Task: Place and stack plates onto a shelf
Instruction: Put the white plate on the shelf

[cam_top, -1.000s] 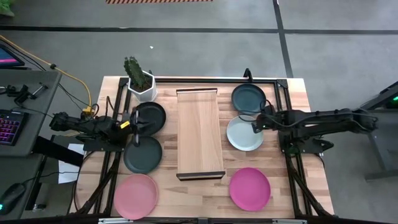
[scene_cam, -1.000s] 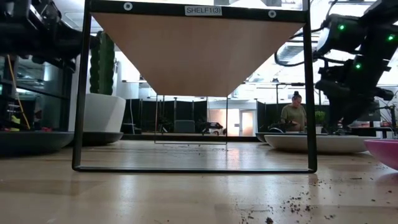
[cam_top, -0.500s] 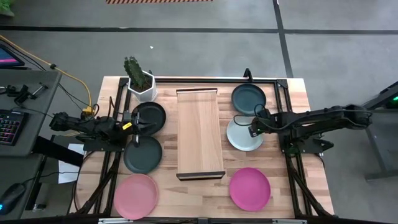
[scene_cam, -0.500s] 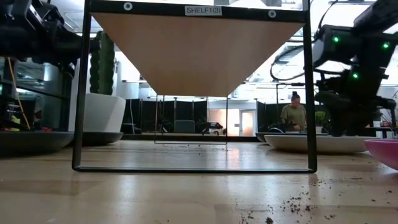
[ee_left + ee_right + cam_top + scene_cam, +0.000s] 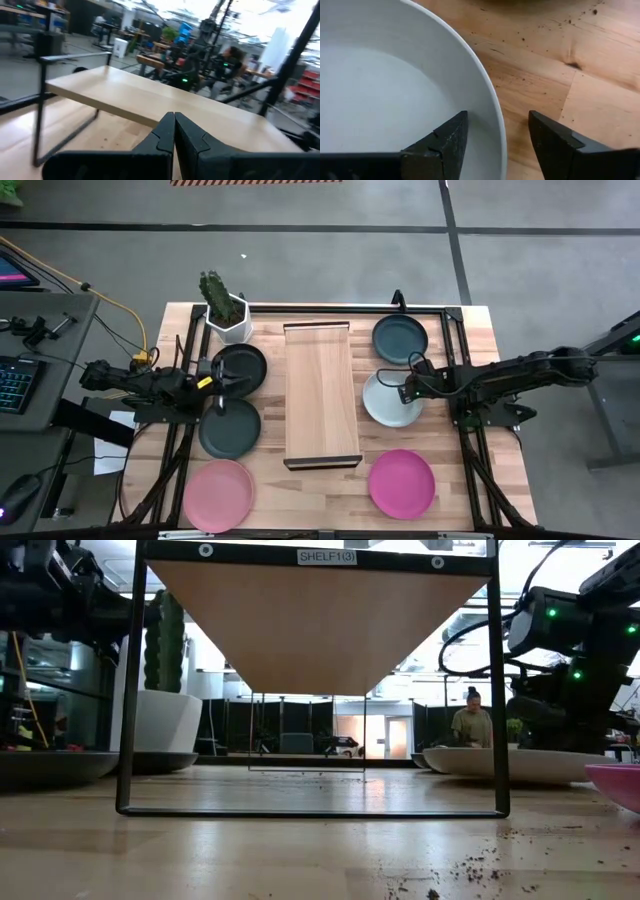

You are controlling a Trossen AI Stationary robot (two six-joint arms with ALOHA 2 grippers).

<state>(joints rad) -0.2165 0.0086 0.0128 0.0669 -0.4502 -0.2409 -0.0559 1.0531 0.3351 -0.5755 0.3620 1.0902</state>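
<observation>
The pale mint-white plate (image 5: 385, 402) lies flat on the table right of the light-wood shelf (image 5: 322, 395). My right gripper (image 5: 403, 390) is open and low over the plate's right rim. In the right wrist view (image 5: 497, 135), one finger stands inside the rim and one outside. A dark plate (image 5: 400, 337) lies behind it and a pink plate (image 5: 401, 483) lies nearer. Left of the shelf lie two dark plates (image 5: 243, 365) (image 5: 230, 430) and a pink plate (image 5: 218, 495). My left gripper (image 5: 216, 388) is shut and empty, above the farther of the two dark plates. My right gripper straddles the pale plate's right rim (image 5: 496, 107), coming from the table's right and slanting down. One finger (image 5: 445, 137) is over the plate's inside and the other (image 5: 552, 142) over the bare table. I cannot tell whether either finger touches the plate, which lies flat.
A white plant pot (image 5: 228, 315) with a cactus stands at the far left corner. A black frame (image 5: 452, 360) runs around the work area. The shelf top (image 5: 150, 102) is a raised board on thin black legs (image 5: 130, 690). A person (image 5: 472, 725) sits far behind the table.
My right gripper has come down and moved a little toward the table's left, from above the pale plate's right side to low over its right rim.
</observation>
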